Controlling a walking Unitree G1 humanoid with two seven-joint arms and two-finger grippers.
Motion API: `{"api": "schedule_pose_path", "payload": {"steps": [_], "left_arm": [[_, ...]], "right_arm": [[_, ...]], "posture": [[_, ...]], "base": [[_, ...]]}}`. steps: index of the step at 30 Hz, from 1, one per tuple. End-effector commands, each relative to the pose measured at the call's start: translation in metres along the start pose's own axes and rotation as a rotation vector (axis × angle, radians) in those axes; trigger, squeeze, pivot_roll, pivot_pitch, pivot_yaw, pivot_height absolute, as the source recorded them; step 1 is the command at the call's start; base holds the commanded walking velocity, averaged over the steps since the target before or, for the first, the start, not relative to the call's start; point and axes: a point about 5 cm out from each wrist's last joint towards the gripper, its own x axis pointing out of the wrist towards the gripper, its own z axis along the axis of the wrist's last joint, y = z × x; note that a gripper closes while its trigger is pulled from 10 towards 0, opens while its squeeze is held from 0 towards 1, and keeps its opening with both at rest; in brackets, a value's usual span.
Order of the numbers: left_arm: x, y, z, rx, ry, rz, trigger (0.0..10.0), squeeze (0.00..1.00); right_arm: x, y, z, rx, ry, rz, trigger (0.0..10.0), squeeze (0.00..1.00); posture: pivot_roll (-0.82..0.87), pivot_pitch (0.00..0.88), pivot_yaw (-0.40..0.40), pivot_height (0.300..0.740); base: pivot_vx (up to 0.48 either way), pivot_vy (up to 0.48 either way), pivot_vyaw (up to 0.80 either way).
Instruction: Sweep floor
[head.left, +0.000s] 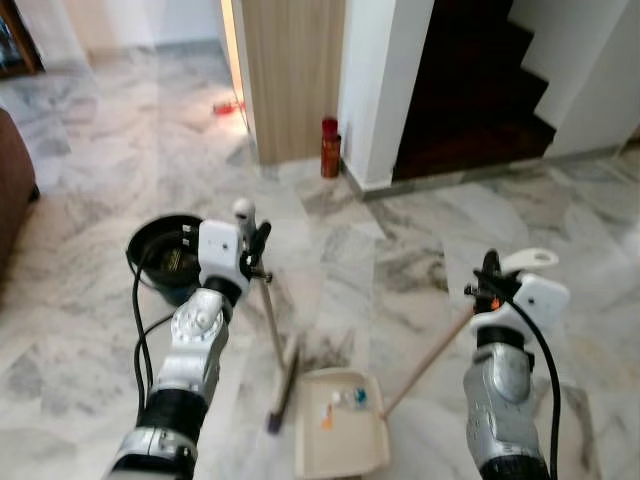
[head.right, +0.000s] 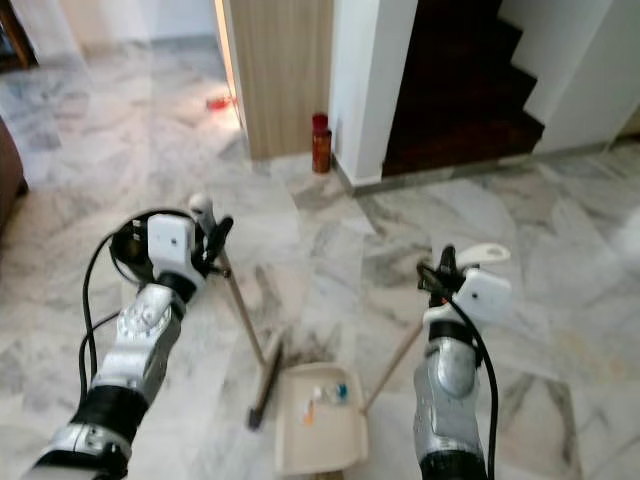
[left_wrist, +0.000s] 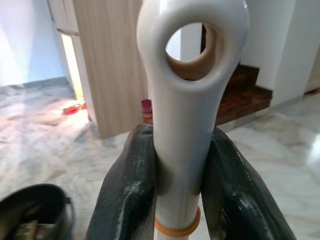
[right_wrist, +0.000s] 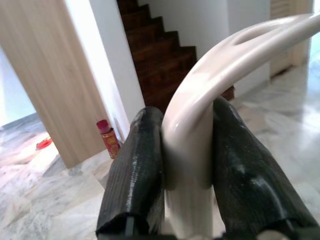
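The grey-veined white marble floor (head.left: 420, 250) spreads before the robot, running to a light wood-panelled wall (head.left: 295, 70), a white pillar (head.left: 385, 80) and a dark brown staircase (head.left: 470, 80).

The long broom with a white loop-ended handle and thin wooden shaft (head.left: 268, 318) stands tilted in the left claw (left_wrist: 180, 185). Its looped top rises just above the fingers, and its dark brush head (head.left: 284, 392) rests on the floor just left of the dustpan. The claw's two black fingers (left_wrist: 127, 195) are pressed against the white handle from both sides, pinching it just above an orange ring. The left silver arm reaches forward and up, wrist raised.

The cream flat plastic dustpan (head.left: 342, 455) lies on the floor between the two arms, with a few small scraps in orange, blue and white (head.left: 345, 400) on it. Its wooden shaft slants up to the right to a curved white grip (head.left: 530, 262), on which the right claw (right_wrist: 187, 165) is clamped, one black finger on each side. The right silver arm reaches forward, claw nearly level.

A round black bucket (head.left: 165, 255) sits on the floor just behind the left arm. A small red and orange canister (head.left: 330, 148) stands at the foot of the pillar.
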Motion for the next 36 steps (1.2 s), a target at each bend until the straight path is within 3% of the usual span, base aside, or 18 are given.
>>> {"api": "schedule_pose_path", "payload": {"steps": [1, 9, 30, 36], "left_arm": [[0.0054, -0.0045, 0.0114, 0.004, -0.052, -0.014, 10.0, 0.00], [0.0055, -0.0046, 0.0112, 0.003, -0.051, -0.015, 10.0, 0.00], [0.0046, -0.0041, 0.0108, 0.009, -0.047, -0.015, 10.0, 0.00], [0.0044, -0.0041, 0.0112, 0.017, -0.047, -0.017, 10.0, 0.00]], "right_arm": [[0.0041, -0.0032, 0.0112, 0.012, -0.052, -0.012, 10.0, 0.00], [0.0037, -0.0010, 0.0111, 0.011, -0.053, 0.000, 10.0, 0.00], [0.0019, 0.0022, 0.0101, 0.017, -0.047, 0.027, 10.0, 0.00], [0.0014, 0.0035, 0.0101, 0.015, -0.048, 0.033, 10.0, 0.00]], "posture": [[0.09, 0.021, -0.003, 0.740], [0.09, 0.021, -0.002, 0.740], [0.09, 0.026, -0.001, 0.740], [0.10, 0.027, 0.000, 0.740]], "base": [[0.000, 0.266, 0.00], [0.000, 0.267, 0.53], [0.000, 0.267, 0.00], [0.000, 0.000, 0.21]]}}
